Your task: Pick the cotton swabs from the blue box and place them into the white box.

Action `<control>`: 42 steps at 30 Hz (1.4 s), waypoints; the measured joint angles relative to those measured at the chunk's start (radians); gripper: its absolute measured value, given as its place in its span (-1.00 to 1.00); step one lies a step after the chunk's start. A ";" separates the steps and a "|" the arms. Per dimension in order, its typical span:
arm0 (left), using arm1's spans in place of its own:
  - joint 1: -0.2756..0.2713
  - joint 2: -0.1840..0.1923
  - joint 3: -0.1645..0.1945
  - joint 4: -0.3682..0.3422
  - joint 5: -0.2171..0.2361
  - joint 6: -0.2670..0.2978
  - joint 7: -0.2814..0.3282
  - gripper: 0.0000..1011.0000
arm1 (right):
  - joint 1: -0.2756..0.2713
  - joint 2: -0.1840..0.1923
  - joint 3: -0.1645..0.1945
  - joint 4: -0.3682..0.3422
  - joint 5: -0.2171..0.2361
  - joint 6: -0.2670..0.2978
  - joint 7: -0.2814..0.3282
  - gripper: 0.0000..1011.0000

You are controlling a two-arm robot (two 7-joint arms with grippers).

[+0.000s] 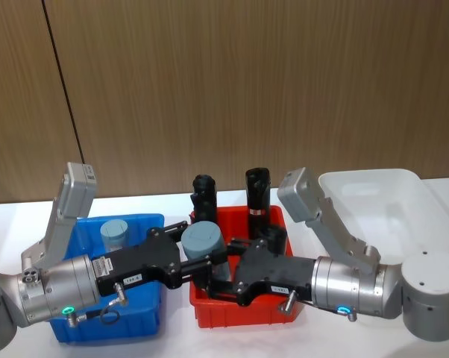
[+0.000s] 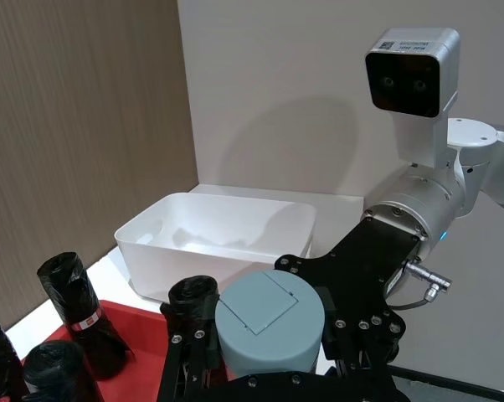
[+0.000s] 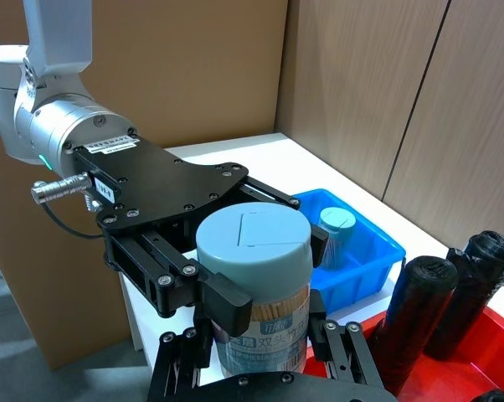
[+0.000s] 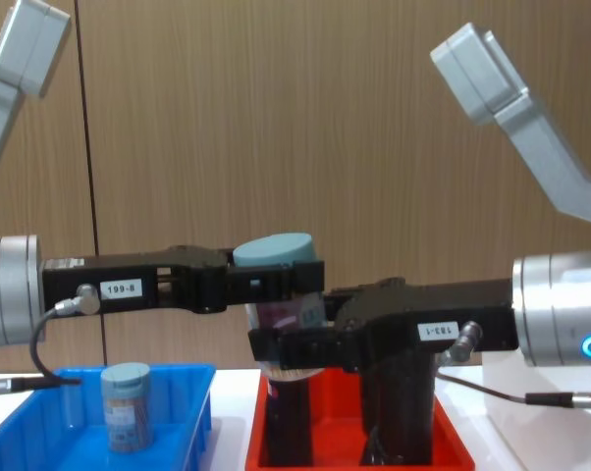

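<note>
Closest to the robot's body, the two arms reach toward each other and meet on a single jar of cotton swabs [image 1: 203,241]. It is held upright in the air above the left end of the red bin [image 1: 239,315]. The left gripper [image 1: 203,251] comes in from the left and is clamped on the jar just below its grey-blue lid. The right gripper [image 1: 213,273] comes in from the right and is closing on the lower, labelled part of the same jar. In the chest view the left gripper's fingers [image 4: 276,281] sit above the right gripper [image 4: 288,345], with the jar's clear body between them.

Behind the left arm, a second jar [image 1: 114,235] stands upright inside the blue box. Two black rolls [image 1: 203,195] stand at the back of the red bin. The white box [image 1: 403,181] sits on the table at the far right, with the wood-panelled wall [image 1: 224,89] behind it.
</note>
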 joint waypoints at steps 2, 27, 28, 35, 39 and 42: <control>0.000 0.000 0.000 0.000 0.000 0.000 0.000 0.31 | 0.000 0.000 -0.001 0.000 0.000 0.000 0.000 0.29; 0.000 0.000 0.000 0.000 0.000 0.000 0.001 0.99 | -0.009 0.019 -0.011 -0.027 0.027 -0.005 -0.011 0.27; 0.000 0.000 0.000 0.000 0.000 0.000 0.001 0.99 | -0.010 0.021 -0.011 -0.028 0.029 -0.005 -0.012 0.27; 0.000 0.000 0.000 0.000 0.000 0.000 0.001 0.99 | -0.022 0.042 0.000 -0.040 0.048 -0.012 -0.029 0.27; 0.000 0.000 0.000 0.000 0.000 0.000 0.001 0.99 | -0.030 0.058 0.010 -0.043 0.060 -0.017 -0.042 0.27; 0.000 0.000 0.000 0.000 0.000 0.000 0.001 0.99 | -0.036 0.073 0.021 -0.044 0.072 -0.022 -0.059 0.27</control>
